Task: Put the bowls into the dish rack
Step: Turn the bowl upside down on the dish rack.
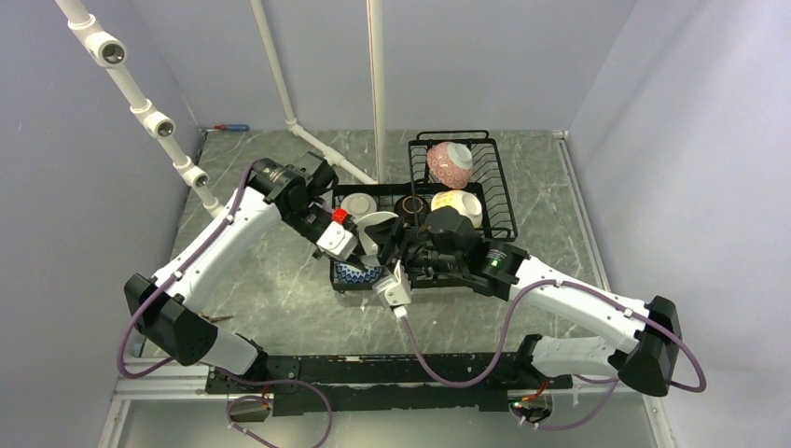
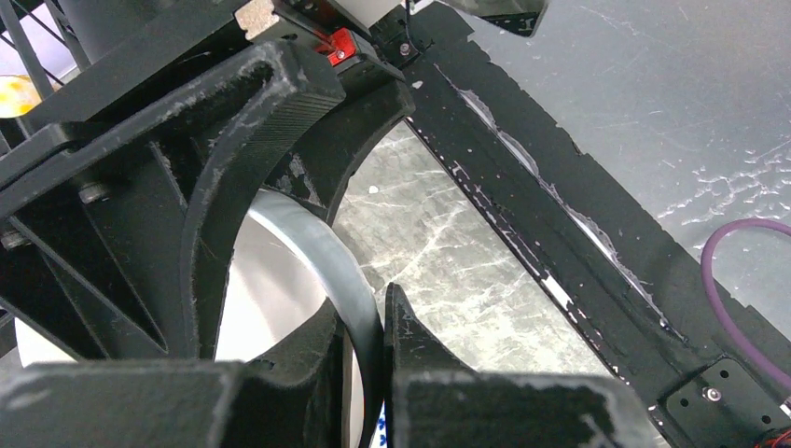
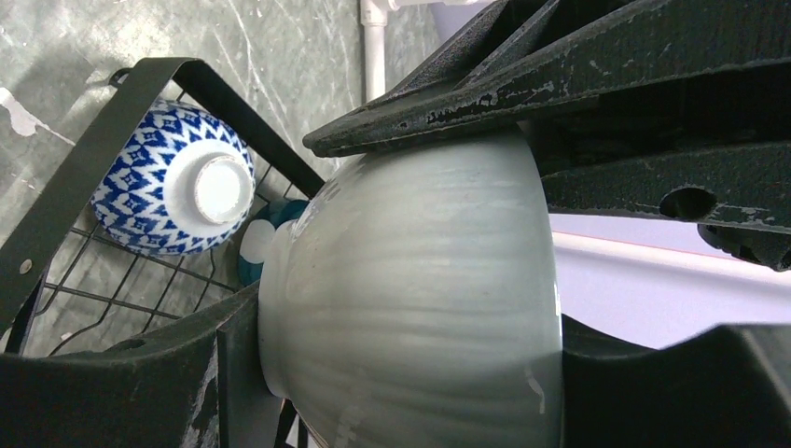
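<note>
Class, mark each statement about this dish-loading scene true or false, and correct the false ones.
1. The left gripper pinches the rim of the white bowl. True.
2. The blue-patterned bowl stands with its opening facing up. False: it is turned over, so its foot ring shows.
3. The pink-patterned bowl sits in the raised basket. True.
4. The dish rack holds no bowls. False: the pink-patterned and blue-patterned bowls, among others, are in it.
5. The white bowl lies between the fingers of the right gripper. True.
</note>
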Controlling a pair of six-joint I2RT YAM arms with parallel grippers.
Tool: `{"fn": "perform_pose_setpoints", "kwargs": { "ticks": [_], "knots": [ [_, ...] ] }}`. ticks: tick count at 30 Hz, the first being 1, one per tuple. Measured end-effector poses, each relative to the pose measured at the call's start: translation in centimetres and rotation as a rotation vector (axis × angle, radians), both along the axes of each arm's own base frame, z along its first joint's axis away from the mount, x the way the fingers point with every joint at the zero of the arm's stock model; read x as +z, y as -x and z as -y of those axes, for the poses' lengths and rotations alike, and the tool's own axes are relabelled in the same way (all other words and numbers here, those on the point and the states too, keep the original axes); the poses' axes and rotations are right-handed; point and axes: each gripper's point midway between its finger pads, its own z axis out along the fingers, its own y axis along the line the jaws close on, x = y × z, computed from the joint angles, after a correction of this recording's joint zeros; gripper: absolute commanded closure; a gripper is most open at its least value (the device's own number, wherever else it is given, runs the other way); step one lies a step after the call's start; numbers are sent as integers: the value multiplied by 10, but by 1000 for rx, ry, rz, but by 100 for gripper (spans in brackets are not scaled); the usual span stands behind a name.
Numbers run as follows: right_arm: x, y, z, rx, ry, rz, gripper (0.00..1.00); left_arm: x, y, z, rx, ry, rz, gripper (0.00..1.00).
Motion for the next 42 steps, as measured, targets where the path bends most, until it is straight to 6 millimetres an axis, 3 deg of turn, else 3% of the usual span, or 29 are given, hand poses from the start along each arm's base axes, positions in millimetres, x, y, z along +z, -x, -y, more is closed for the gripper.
{"fn": "perform_pose_setpoints", "kwargs": {
  "ticks": [2, 4, 6, 13, 19, 26, 33, 38, 42],
  "knots": [
    [0, 0, 0, -4, 2, -1, 100, 0, 0, 0, 0, 0, 2, 65],
    [-1, 0, 1, -7, 3, -5, 100, 0, -1, 1, -2, 5, 9, 30],
    [-6, 1, 2, -8, 21, -18, 100, 2, -1, 1, -1, 8, 13, 7],
    [-22, 5, 10, -34, 71, -85, 100, 2, 12, -9, 79, 28, 25, 5],
    [-21, 12, 10, -48, 38, -176, 100, 14, 3, -21, 251, 121, 236, 5],
    [29, 27, 2, -37, -184, -309, 100, 32, -21, -31, 482, 250, 390, 5],
    [77, 39, -8, -5, -408, -507, 100, 56, -27, -34, 581, 395, 443, 5],
    [96, 43, -8, 25, -494, -632, 100, 73, -26, -31, 585, 478, 451, 5],
    [100, 44, -6, 37, -510, -681, 100, 82, -23, -28, 571, 514, 447, 5]
  ]
}}
